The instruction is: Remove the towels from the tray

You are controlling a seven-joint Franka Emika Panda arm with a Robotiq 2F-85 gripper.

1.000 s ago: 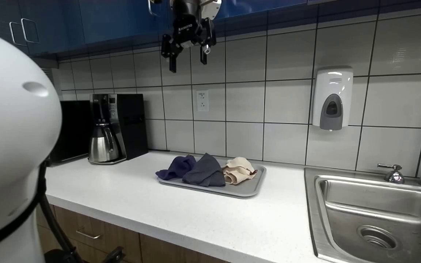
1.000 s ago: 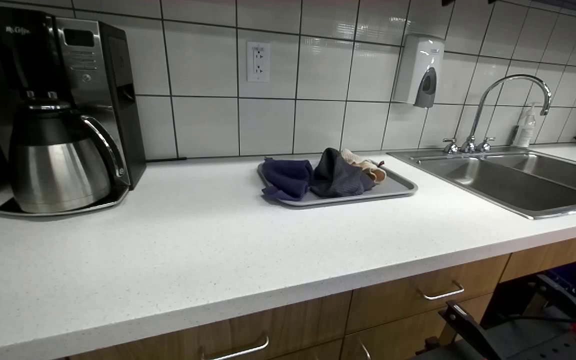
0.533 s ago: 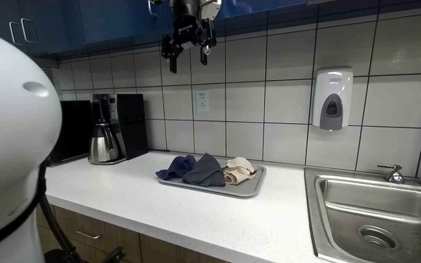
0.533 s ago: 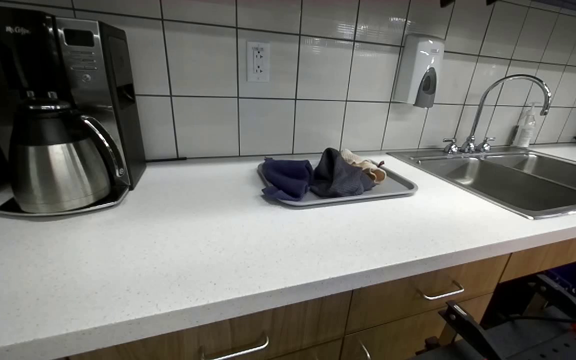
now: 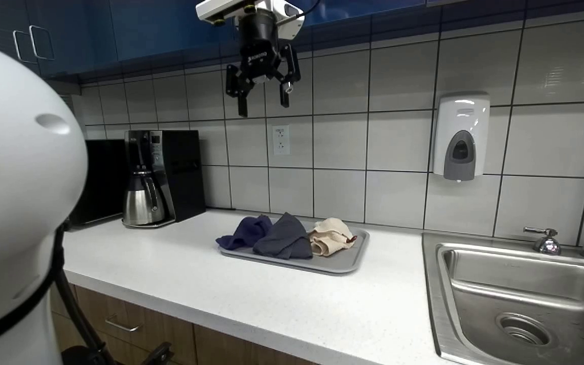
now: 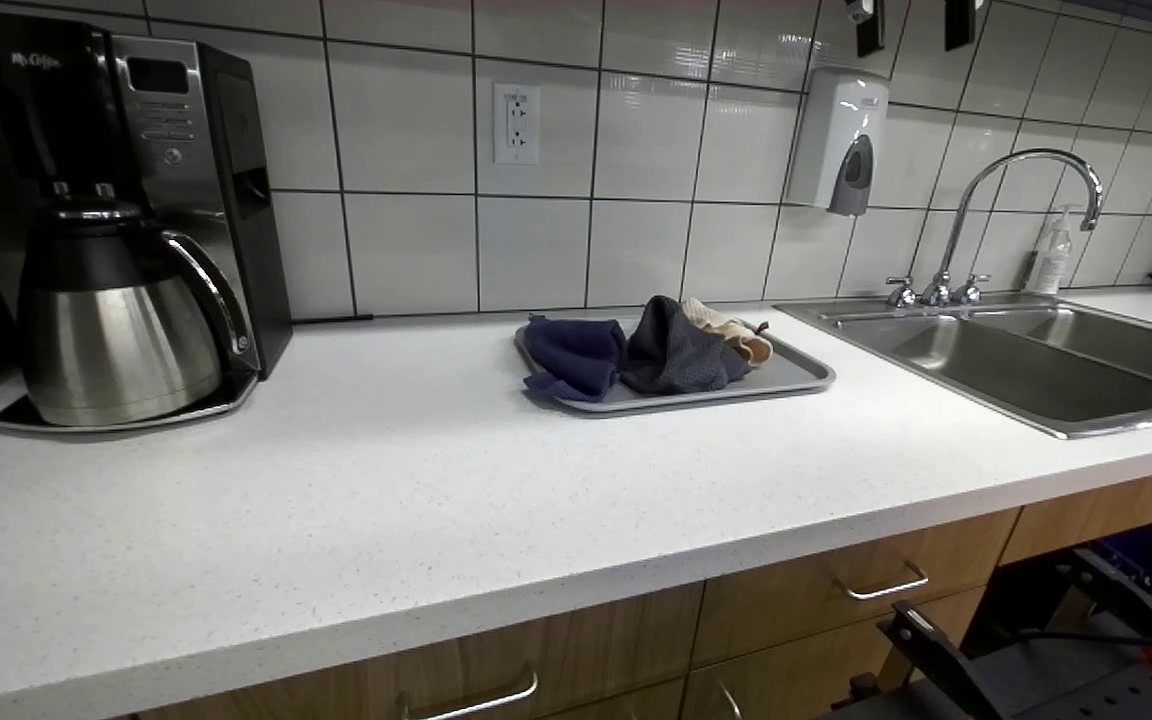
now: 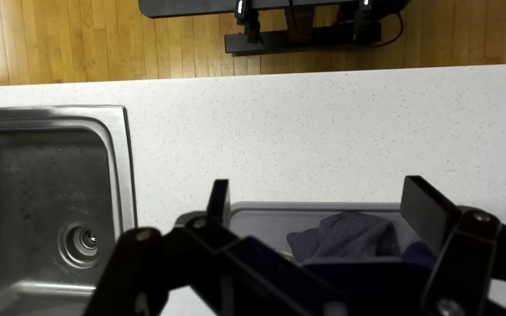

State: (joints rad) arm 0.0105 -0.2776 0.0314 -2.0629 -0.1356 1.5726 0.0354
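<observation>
A grey tray (image 5: 348, 263) (image 6: 786, 374) lies on the white counter against the tiled wall. It holds a navy blue towel (image 5: 248, 233) (image 6: 578, 355), a dark grey towel (image 5: 284, 239) (image 6: 678, 352) in the middle and a beige towel (image 5: 329, 237) (image 6: 736, 335), all crumpled side by side. My gripper (image 5: 264, 105) (image 6: 915, 32) is open and empty, pointing down, high above the tray. In the wrist view the open fingers (image 7: 319, 193) frame the grey towel (image 7: 352, 235). Only slivers of the navy towel (image 7: 419, 254) and beige towel (image 7: 285, 254) show there; the gripper body hides the rest.
A coffee maker (image 5: 185, 172) (image 6: 256, 215) with a steel carafe (image 5: 143, 200) stands on the counter. A steel sink (image 5: 436, 304) lies on the tray's other side. A soap dispenser (image 5: 444, 126) hangs on the wall. Blue cabinets (image 5: 165, 30) hang overhead, close to the arm.
My gripper has moved down, mostly in the last half second, and its fingers now show further into both exterior views. It stays open. The towels and the tray have not moved.
</observation>
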